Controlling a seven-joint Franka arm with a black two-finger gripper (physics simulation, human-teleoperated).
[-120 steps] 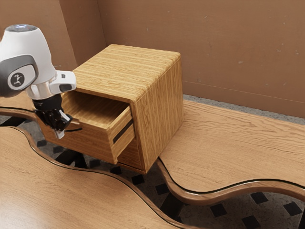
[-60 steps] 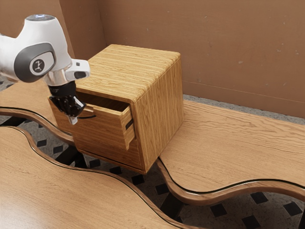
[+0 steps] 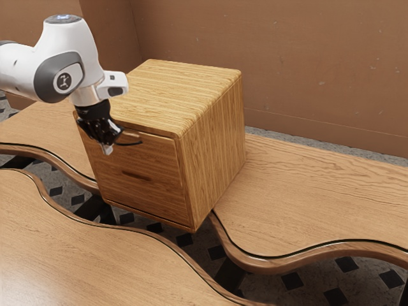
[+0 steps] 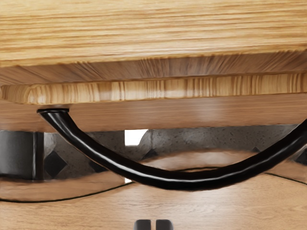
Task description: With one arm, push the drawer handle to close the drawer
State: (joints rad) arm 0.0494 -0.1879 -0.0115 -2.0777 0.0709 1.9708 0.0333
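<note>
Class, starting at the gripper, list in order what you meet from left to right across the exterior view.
Gripper → visible part of the black handle → cabinet's side wall → bare tabletop.

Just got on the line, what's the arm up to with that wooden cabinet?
I'm on the job of pushing the cabinet's upper drawer closed. My gripper is down at the front of the wooden cabinet, by the black curved handle; whether it touches the handle, I can't tell. The drawer looks shut or very nearly so, its front about level with the cabinet's.
</note>
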